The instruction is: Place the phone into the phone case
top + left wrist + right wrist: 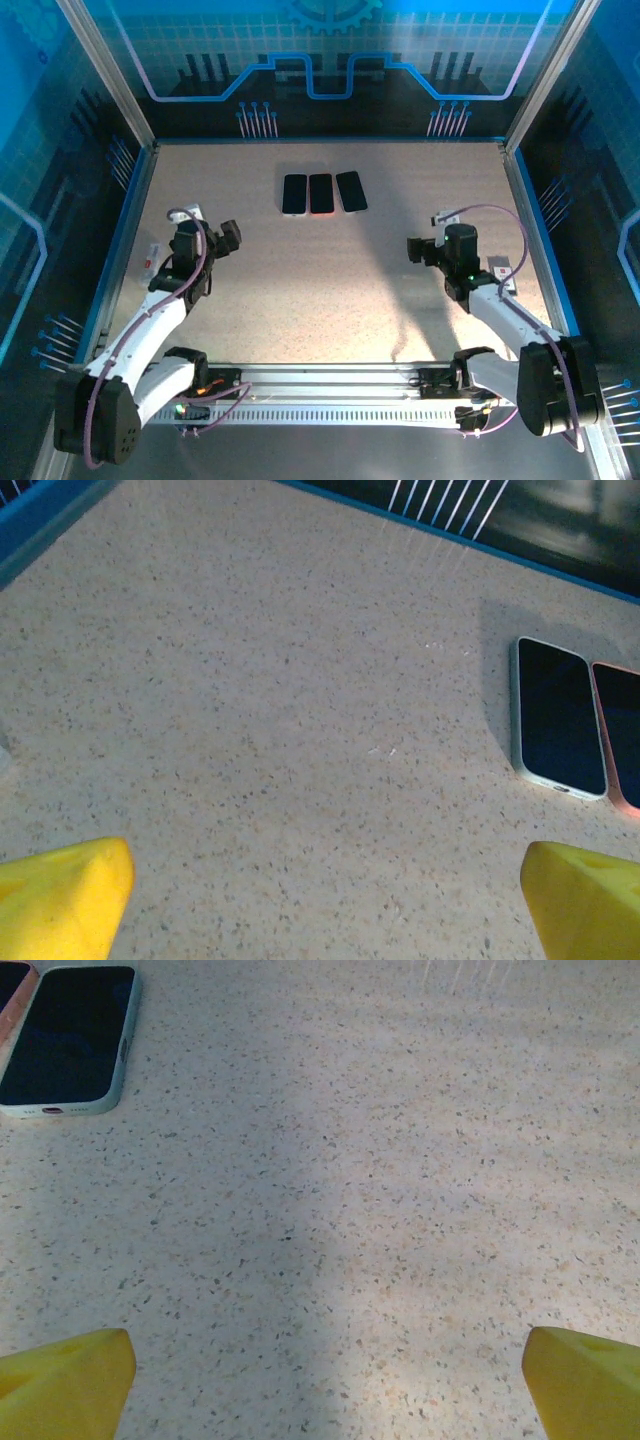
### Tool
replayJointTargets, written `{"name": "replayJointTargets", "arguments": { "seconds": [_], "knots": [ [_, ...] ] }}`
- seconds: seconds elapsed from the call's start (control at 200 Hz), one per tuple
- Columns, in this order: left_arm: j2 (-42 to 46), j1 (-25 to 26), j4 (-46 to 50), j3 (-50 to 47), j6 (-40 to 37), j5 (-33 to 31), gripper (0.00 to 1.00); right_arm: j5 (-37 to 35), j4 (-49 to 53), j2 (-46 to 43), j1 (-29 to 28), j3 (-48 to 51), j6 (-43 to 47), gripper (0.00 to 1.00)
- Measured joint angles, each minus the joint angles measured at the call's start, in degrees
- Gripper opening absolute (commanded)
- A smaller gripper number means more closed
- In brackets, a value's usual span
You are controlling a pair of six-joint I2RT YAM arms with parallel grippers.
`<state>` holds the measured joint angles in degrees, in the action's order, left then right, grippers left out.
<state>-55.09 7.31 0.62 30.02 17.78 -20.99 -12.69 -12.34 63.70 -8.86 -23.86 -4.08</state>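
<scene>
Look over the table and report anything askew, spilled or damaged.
Nothing spilled or visibly damaged. One small thing: in the row of three at the far middle, the rightmost phone-shaped item lies slightly rotated, while the light-edged one and the red-edged one sit parallel.

Middle phone (320, 193) lies on the table (330, 300) toward its far edge; left phone (294, 194) and right phone (351, 191) flank it closely.

No text, brand or number can be read. At twelve o'clock the back wall (320, 100) bears a partial gear emblem (330, 12). A white tag (152, 258) at nine o'clock is too small to read.
</scene>
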Motion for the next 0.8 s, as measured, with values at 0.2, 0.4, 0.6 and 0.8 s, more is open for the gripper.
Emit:
{"name": "replayJointTargets", "arguments": {
  "seconds": [0.2, 0.4, 0.6, 0.8],
  "knots": [
    [-2.4, -1.4, -12.3, -6.2, -4.7, -2.8, 0.99, 0.1, -18.9, 8.4, 0.3, 5.0, 2.6, 1.00],
    [-12.0, -3.6, -27.0, -9.8, -8.7, -1.7, 0.99, 1.7, -29.8, 15.1, 0.7, 5.0, 4.7, 1.00],
    [-24.3, -4.9, -40.6, -9.8, -12.6, 2.9, 0.99, 4.7, -40.0, 24.1, 2.6, 5.2, 5.2, 1.00],
    [-33.6, -6.6, -50.4, -10.2, -13.9, 8.7, 1.00, 8.9, -38.3, 24.4, 5.6, 2.4, 4.7, 1.00]
  ]
}}
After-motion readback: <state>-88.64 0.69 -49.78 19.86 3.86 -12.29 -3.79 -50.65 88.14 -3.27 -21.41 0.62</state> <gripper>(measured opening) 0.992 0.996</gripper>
